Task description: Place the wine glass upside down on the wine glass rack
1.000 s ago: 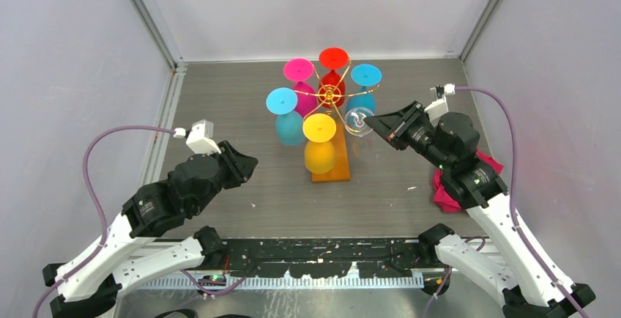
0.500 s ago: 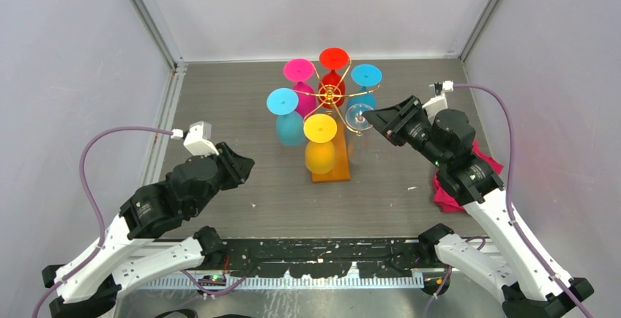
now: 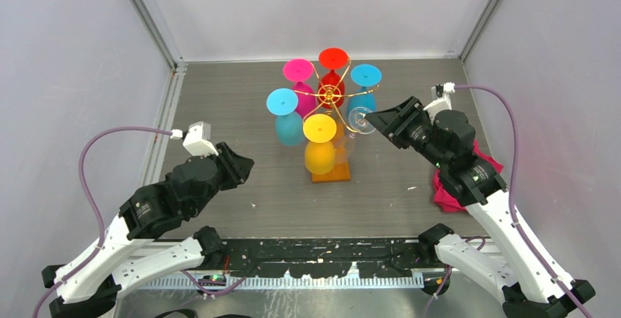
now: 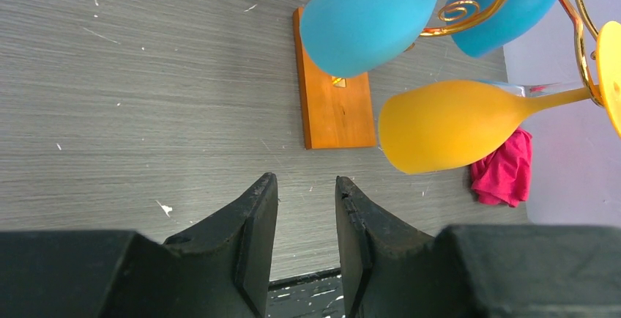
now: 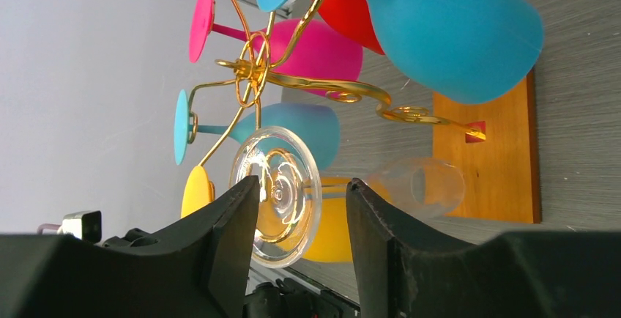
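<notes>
No legible text or markings

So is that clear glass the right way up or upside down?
Upside down. In the right wrist view the clear glass has its foot up at the gold rack arm, the rest hanging toward the wooden base.

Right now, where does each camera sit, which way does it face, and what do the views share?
Top external: above and behind the robot, looking down at the wine glass rack; the left end effector and right end effector show.
Left wrist: looks past its own fingers at the tabletop, rack base and yellow glass.
Right wrist: faces the rack side-on; the clear wine glass has its foot between this camera's own fingers.
Shared: all three show the yellow glass.
</notes>
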Controlling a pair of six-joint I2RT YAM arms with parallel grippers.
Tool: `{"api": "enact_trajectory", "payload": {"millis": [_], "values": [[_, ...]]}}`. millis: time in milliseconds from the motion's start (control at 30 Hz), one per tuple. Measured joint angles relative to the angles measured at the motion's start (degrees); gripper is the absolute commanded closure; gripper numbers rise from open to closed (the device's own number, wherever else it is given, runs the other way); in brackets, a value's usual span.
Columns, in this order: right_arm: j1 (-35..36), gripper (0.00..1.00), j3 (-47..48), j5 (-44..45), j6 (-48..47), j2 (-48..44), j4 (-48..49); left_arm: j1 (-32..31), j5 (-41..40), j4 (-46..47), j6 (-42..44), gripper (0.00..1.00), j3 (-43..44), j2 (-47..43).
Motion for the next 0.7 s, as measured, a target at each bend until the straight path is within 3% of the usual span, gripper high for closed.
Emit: {"api": "enact_trajectory", "payload": {"millis": [433, 700], "values": [[0.0, 0.46, 2.6, 4.0, -3.3, -1.2, -4.5, 0.0, -1.2, -0.2, 1.4, 0.63, 0.5, 0.5], [0.0, 0.46, 14.1, 16.7, -13.0, -1.2, -14.0, 0.0, -5.6, -2.6, 7.2, 0.60, 9.4, 6.5]]}}
